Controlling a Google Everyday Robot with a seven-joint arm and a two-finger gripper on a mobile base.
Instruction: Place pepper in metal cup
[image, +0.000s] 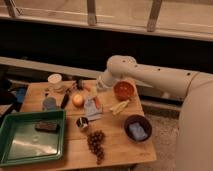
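Green tray: left of the metal cup; a pepper glancing off the cup's rim could skid toward it.
Round orange fruit: just behind the cup; a low carry might set it rolling.
Metal cup: small mouth, so an off-centre drop could tip it.
Pepper: behind and right of the cup, seen against a grey cloth.
Gripper: farther behind the cup, over the pepper; spread or pinching, cannot tell.
Yellow-green pieces: right of the cup; similar shape, easily mistaken.
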